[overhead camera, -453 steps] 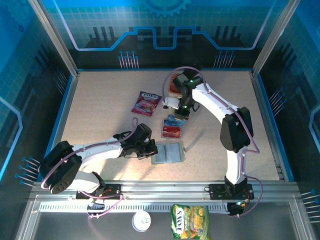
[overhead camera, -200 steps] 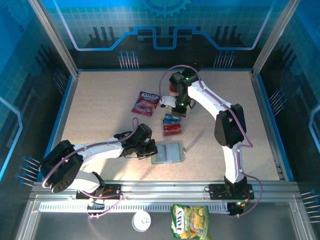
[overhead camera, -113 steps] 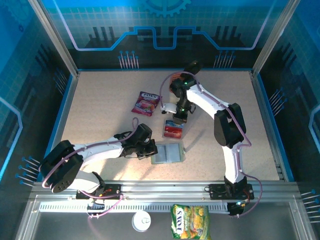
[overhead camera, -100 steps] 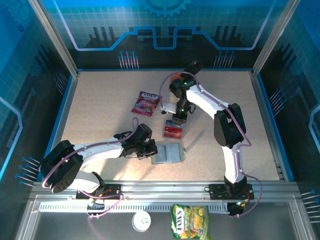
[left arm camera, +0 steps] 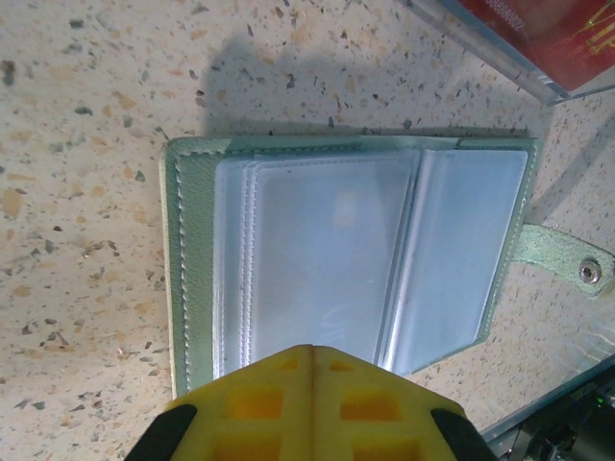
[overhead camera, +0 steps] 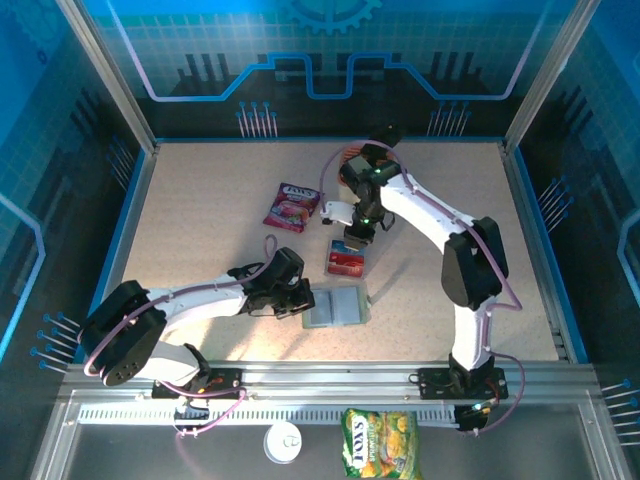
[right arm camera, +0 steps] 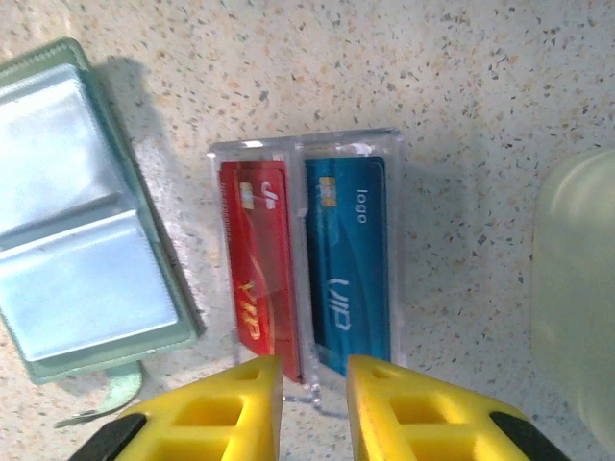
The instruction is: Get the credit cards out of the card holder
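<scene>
The credit cards point(overhead camera: 346, 258) are lying flat near the middle of the tabletop point(overhead camera: 200, 240), outside the card holder point(overhead camera: 337, 307). There are 2 of them showing, a red card point(right arm camera: 258, 259) and a blue card point(right arm camera: 351, 259), sitting side by side under a clear cover. The card holder is lying open just beside them, toward the tabletop's near edge. Its pale clear pockets are facing up and its snap tab point(left arm camera: 567, 264) is sticking out to one side.

The right gripper point(right arm camera: 314, 370) is hanging over one end of the cards, its yellow fingers standing narrowly apart and gripping nothing. The left gripper point(left arm camera: 312, 370) is sitting at the holder's left edge with its fingers pressed together. I cannot tell whether they are pinching that edge or only resting on it.

A purple-red snack packet point(overhead camera: 292, 207) is lying toward the far edge, left of the right arm. A green snack packet point(overhead camera: 380, 445) and a white disc point(overhead camera: 283, 441) are lying beyond the tabletop's near edge, in front of the arm bases.
</scene>
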Tool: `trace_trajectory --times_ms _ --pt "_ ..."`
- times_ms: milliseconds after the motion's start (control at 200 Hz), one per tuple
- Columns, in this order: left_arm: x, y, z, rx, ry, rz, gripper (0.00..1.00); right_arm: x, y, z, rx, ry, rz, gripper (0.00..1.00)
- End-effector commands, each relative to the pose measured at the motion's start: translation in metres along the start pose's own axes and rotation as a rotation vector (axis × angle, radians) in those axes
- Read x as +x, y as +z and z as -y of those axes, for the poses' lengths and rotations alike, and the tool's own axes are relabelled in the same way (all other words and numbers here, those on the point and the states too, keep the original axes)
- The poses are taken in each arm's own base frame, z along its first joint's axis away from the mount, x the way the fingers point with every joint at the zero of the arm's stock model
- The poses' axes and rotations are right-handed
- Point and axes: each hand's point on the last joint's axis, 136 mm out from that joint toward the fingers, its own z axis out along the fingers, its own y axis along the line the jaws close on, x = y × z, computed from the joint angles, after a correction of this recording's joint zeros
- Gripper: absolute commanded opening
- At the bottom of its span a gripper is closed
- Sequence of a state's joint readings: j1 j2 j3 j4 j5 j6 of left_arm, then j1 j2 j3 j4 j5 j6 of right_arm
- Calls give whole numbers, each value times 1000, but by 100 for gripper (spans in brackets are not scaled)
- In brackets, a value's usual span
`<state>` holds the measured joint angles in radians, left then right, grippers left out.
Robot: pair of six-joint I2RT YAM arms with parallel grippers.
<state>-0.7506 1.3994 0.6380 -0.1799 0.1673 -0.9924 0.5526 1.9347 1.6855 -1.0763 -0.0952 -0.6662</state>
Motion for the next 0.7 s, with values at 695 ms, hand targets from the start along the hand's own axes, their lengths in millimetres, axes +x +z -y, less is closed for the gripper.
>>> trace_trajectory --times_ms 695 --pt "3 -3 -28 -57 -21 23 0 -22 30 -112 -69 644 378 7"
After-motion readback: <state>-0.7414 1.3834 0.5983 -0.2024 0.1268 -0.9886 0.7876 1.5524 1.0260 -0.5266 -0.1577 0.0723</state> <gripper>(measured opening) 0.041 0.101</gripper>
